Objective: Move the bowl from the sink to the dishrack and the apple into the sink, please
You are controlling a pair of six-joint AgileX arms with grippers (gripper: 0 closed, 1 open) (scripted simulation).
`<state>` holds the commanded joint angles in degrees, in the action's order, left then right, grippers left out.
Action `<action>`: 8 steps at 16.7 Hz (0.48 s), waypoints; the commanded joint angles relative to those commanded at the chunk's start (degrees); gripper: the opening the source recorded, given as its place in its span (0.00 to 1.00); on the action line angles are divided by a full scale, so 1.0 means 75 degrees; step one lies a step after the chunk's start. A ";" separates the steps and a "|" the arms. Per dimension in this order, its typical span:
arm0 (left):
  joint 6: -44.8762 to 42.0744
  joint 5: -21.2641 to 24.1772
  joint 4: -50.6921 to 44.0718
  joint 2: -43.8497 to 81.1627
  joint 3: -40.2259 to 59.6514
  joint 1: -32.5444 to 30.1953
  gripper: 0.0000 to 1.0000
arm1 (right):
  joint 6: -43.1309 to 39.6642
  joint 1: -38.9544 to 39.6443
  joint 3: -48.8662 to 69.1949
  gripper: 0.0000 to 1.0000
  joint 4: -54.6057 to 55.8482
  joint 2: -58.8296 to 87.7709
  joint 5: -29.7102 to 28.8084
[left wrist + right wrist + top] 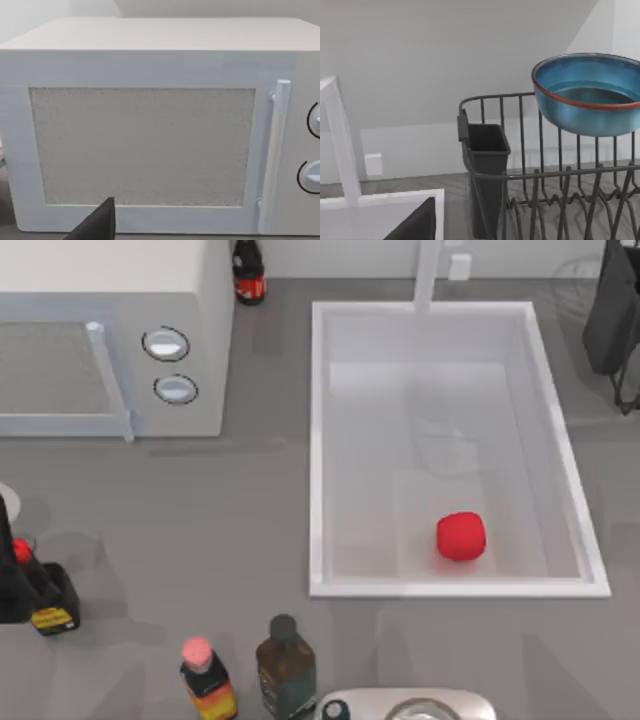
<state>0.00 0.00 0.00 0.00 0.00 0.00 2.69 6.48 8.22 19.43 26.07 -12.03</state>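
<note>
Apple (461, 536) seen resting in sink (325, 440), near front wall. Blue bowl (587, 95) seen in wire dishrack (520, 175). Jaw state of both grippers cannot be told.

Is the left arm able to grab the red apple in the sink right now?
Probably not easily: the apple lies in the sink toward the table's right, while the left arm sits at the far left edge.
</note>
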 joint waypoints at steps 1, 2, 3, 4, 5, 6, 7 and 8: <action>0.0000 0.0000 0.0000 0.0000 0.0000 0.0000 1.00 | -0.0052 -0.0173 -0.0200 1.00 -0.0489 -0.0698 0.0274; 0.0000 0.0000 0.0000 0.0000 0.0000 0.0000 1.00 | -0.0106 -0.0327 -0.0384 1.00 -0.0936 -0.1325 0.0535; 0.0000 0.0000 0.0000 0.0000 0.0000 0.0000 1.00 | -0.0159 -0.0461 -0.0550 1.00 -0.1333 -0.1873 0.0778; 0.0000 0.0000 0.0000 0.0000 0.0000 0.0000 1.00 | -0.0211 -0.0575 -0.0697 1.00 -0.1682 -0.2342 0.0997; 0.0000 0.0000 0.0000 0.0000 0.0000 0.0000 1.00 | -0.0257 -0.0670 -0.0825 1.00 -0.1980 -0.2730 0.1190; 0.0000 0.0000 0.0000 0.0000 0.0000 0.0000 1.00 | -0.0297 -0.0748 -0.0932 1.00 -0.2225 -0.3038 0.1353; 0.0000 0.0000 0.0000 0.0000 0.0000 0.0000 1.00 | -0.0329 -0.0808 -0.1015 1.00 -0.2411 -0.3265 0.1480; 0.0000 0.0000 0.0000 0.0000 0.0000 0.0000 1.00 | -0.0350 -0.0847 -0.1071 1.00 -0.2535 -0.3411 0.1565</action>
<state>0.00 0.00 0.00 0.00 0.00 0.00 0.07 0.13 0.19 0.42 0.49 -0.29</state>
